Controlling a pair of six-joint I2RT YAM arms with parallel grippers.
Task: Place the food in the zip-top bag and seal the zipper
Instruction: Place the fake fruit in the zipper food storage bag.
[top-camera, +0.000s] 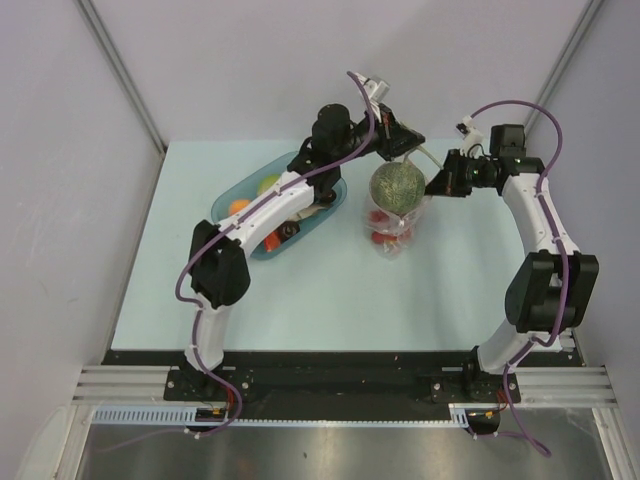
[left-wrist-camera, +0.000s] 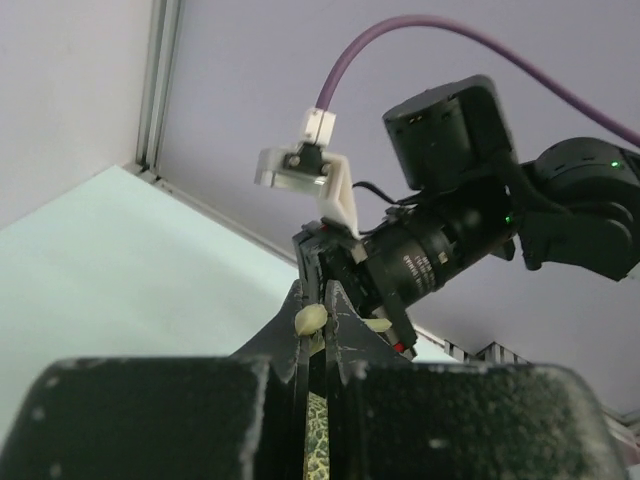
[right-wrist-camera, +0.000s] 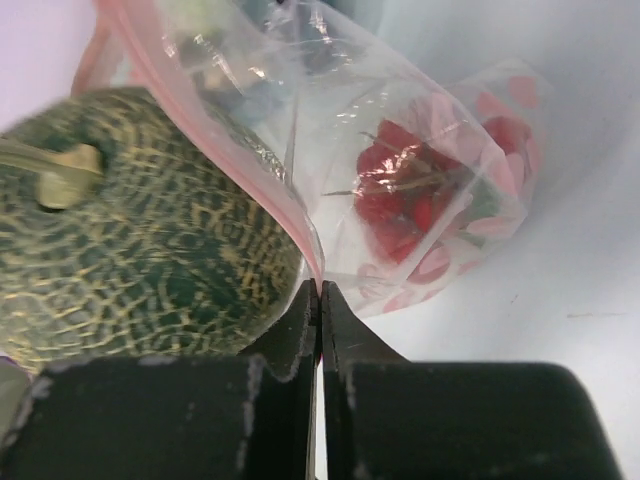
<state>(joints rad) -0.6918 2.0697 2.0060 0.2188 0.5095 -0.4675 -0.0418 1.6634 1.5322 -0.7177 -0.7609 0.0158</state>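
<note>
In the top view, the zip-top bag is between the two arms, at the far middle of the worktop. Its long axis runs from far to near. The far end is raised and holds the dark green squash, while the near end with the small red pieces is low on the worktop. The left end effector holds the squash's stem and the right end effector meets the bag's right edge. The blue tray lies to the left under the left arm, with the light green apple and the orange inside.

In the left wrist view, the left end effector is closed to a thin slit. The squash and its pale stem show through the slit, so it seems to pinch the stem.

In the right wrist view, the right end effector is fully closed on the bag's edge, where the pinkish zipper comes down to the fingertips. The squash presses against the film on the left, with its stem to the left. The red pieces are deeper in the bag.
</note>
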